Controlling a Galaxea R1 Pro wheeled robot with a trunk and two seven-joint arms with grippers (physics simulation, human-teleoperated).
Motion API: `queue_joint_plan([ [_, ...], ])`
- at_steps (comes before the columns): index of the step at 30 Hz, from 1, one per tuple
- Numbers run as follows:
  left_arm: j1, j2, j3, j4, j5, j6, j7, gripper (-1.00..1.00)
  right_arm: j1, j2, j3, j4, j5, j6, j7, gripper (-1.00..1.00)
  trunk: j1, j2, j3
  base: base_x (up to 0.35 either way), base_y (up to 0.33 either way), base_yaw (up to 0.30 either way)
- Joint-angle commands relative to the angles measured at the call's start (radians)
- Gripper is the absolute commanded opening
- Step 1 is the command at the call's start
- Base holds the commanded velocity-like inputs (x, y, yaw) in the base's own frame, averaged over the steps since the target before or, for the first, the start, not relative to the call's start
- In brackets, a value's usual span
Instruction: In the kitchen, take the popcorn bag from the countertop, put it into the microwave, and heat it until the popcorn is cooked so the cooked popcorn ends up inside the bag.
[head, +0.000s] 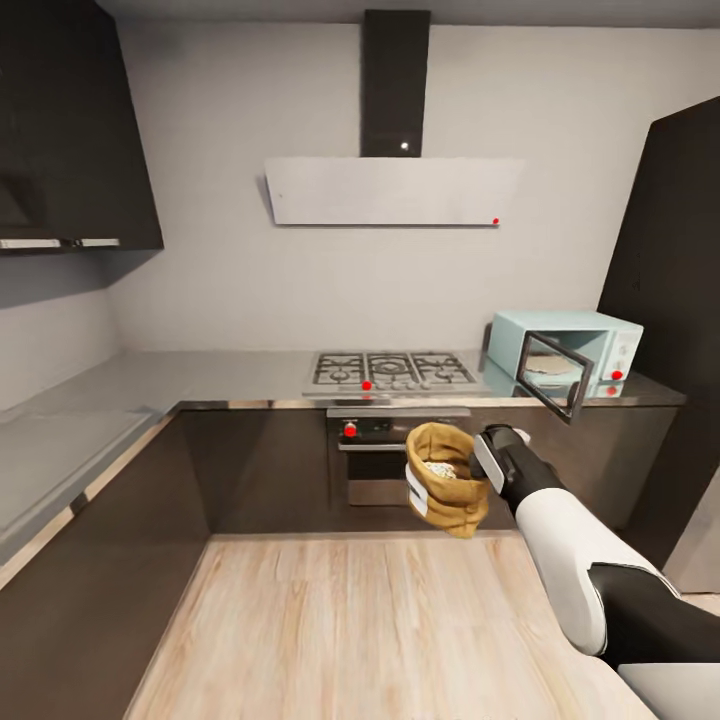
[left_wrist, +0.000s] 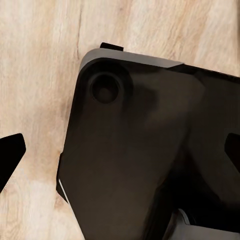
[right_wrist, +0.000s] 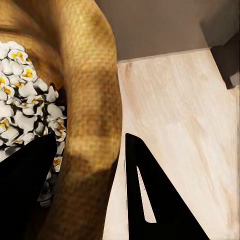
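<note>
Holding the popcorn bag (head: 448, 482) by its rolled rim, your right gripper (head: 486, 462) has one finger inside the mouth and one outside, jaws closed on the fabric; the right wrist view shows this pinch clearly, with the rim (right_wrist: 92, 120) running between the two dark fingers (right_wrist: 150, 200). The bag hangs upright in the air over the wood floor (head: 380, 620), in front of the dark oven (head: 375, 465), well short of the countertop (head: 230, 375).

The popcorn (right_wrist: 22, 110) inside looks white and puffed with yellow centres, but the heating is still to be done, and the popcorn sits in the bag. The microwave (head: 565, 355) stands at the far right of the countertop, beside the gas hob (head: 392, 370), with its door (head: 553, 372) swung open and its chamber apparently empty.

What is left is putting the bag into the open microwave without tipping it, shutting the door and heating it.

Your left gripper's jaw state you cannot tell; the left wrist view shows a dark part of the robot's body (left_wrist: 150, 150) above the floor, with only dark finger edges at the sides.
</note>
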Motion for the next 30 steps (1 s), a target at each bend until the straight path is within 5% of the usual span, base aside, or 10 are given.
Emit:
queue_joint_plan([
  [1,0.0,0.0,0.001,-0.001,0.005,-0.003,0.002,1.0,-0.001,0.001,-0.006,-0.001,0.001,0.003,-0.003,-1.0,0.0,-0.001,-0.001,0.0,0.0,-0.287],
  [30,0.0,0.001,0.002,-0.001,0.005,-0.003,0.002,1.0,-0.001,-0.005,-0.007,-0.002,0.001,0.01,-0.003,-1.0,0.0,-0.001,0.002,0.0,0.0,-0.287],
])
